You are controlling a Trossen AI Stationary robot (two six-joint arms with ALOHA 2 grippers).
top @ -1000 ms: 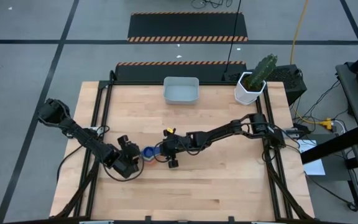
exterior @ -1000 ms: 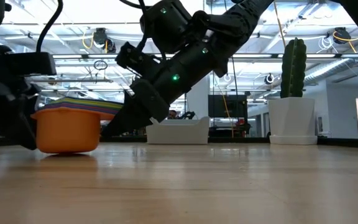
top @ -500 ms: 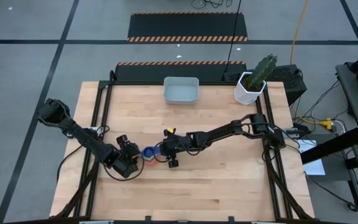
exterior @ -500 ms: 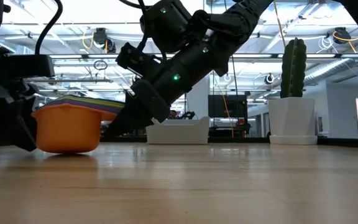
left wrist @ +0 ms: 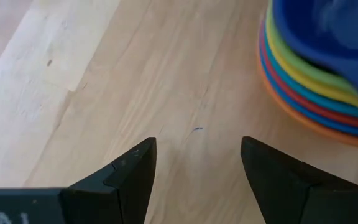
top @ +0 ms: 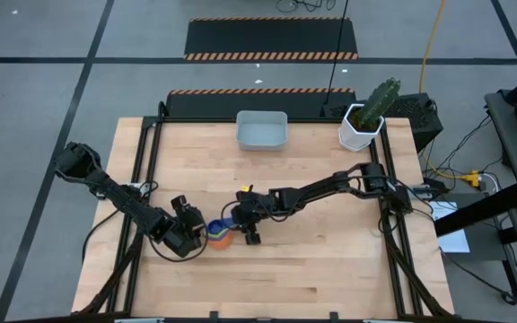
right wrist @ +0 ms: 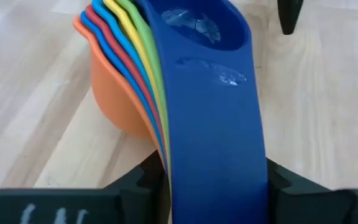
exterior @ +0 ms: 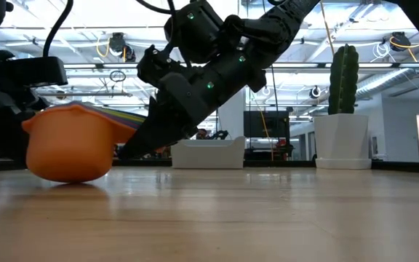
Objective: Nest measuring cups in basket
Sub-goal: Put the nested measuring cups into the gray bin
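Wooden bench under me, my right hand pinches the cups' stacked handles, left hand spread beside; I'd lift level toward the far basket.

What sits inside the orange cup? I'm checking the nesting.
Inside the orange cup the other cups are stacked, dark blue cup on top, handles held by the right gripper. Only their rims show; their bowls are covered.

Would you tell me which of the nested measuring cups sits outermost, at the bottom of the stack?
The orange cup: it is the largest, its bowl wraps under all the others, and the dark blue cup lies innermost on top.
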